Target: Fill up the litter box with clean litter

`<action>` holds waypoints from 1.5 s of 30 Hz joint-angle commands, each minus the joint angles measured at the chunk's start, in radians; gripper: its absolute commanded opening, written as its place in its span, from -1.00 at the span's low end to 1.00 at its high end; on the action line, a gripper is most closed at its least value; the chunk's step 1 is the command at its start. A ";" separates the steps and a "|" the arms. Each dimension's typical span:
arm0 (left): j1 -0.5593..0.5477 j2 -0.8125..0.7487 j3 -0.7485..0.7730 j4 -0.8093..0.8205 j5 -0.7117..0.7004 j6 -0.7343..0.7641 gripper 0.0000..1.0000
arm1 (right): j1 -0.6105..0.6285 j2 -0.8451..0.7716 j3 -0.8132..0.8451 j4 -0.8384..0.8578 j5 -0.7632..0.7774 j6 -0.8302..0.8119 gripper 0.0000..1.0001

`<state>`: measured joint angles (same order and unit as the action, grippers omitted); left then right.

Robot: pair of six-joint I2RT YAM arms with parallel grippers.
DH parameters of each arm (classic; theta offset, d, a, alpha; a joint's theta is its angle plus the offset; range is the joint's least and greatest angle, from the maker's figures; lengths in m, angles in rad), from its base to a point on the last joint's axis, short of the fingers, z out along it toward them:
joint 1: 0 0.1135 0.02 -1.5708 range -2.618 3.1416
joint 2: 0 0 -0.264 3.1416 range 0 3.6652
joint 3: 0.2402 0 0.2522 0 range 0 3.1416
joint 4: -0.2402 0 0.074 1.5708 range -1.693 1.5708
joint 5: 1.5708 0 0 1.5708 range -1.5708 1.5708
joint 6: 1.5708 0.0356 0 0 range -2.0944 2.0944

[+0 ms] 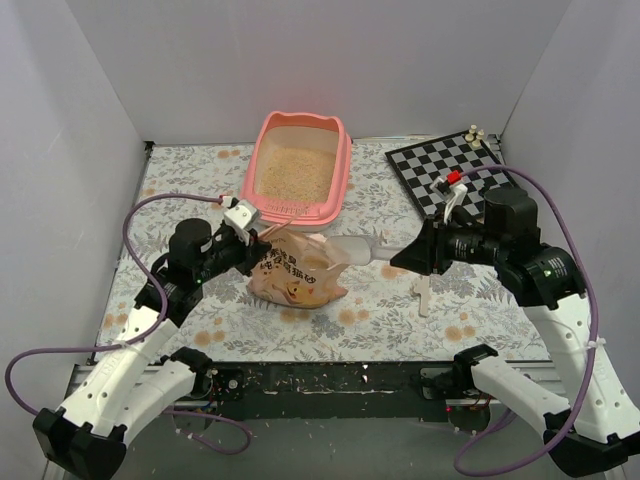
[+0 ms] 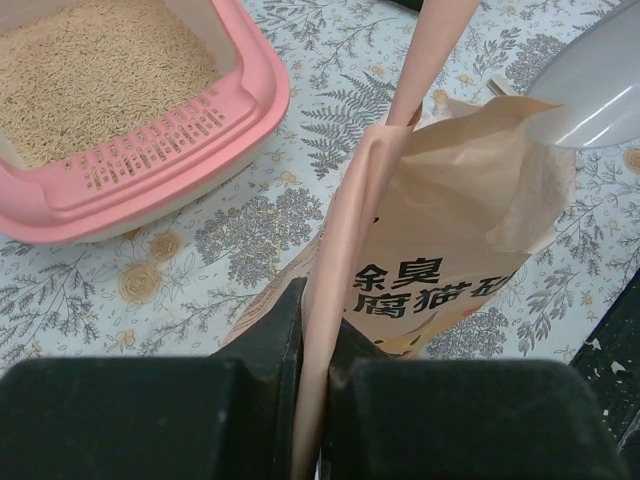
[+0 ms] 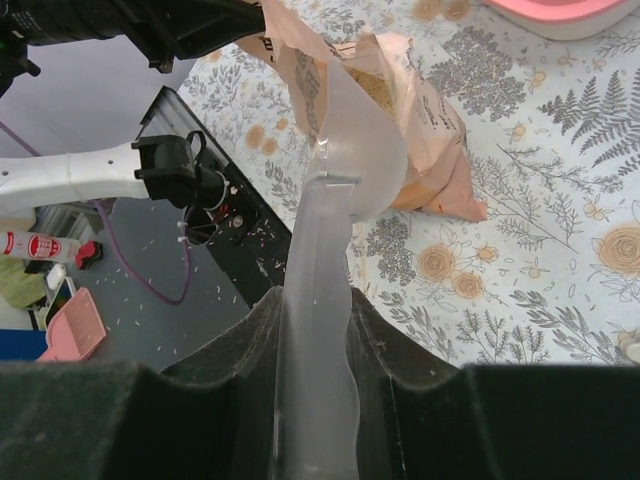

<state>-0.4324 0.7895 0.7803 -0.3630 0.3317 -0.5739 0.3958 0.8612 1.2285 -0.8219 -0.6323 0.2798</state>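
Observation:
The pink litter box (image 1: 342,160) stands at the back centre with pale beige clean litter (image 1: 297,173) in it; it also shows in the left wrist view (image 2: 255,125) with its litter (image 2: 95,70). My left gripper (image 1: 258,250) is shut on the edge of the orange-tan litter bag (image 1: 295,275), whose mouth stands open (image 2: 460,200). My right gripper (image 1: 415,252) is shut on the handle of the clear plastic scoop (image 3: 330,250). The scoop bowl (image 3: 365,150) sits at the bag mouth (image 3: 385,75), and more litter shows inside the bag (image 3: 375,90).
A black-and-white chessboard (image 1: 450,170) lies at the back right with small pieces (image 1: 474,132) at its far corner. A white object (image 1: 424,292) lies on the floral cloth under the right arm. Grey walls close in left, right and back.

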 commanded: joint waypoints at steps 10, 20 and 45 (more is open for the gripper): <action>-0.002 -0.223 -0.117 0.183 0.021 -0.049 -1.00 | 0.250 0.183 0.025 0.092 0.167 0.047 -0.97; -0.011 -0.510 -0.320 0.256 0.116 -0.060 -1.00 | 0.281 0.334 0.201 -0.078 0.253 -0.031 -0.97; -0.042 -0.527 -0.385 0.305 -0.010 -0.098 -1.00 | 0.396 0.671 0.344 -0.253 0.301 -0.060 -0.97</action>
<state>-0.4686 0.2756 0.3969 -0.1524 0.3489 -0.6621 0.7918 1.4960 1.5875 -1.0504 -0.3676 0.2291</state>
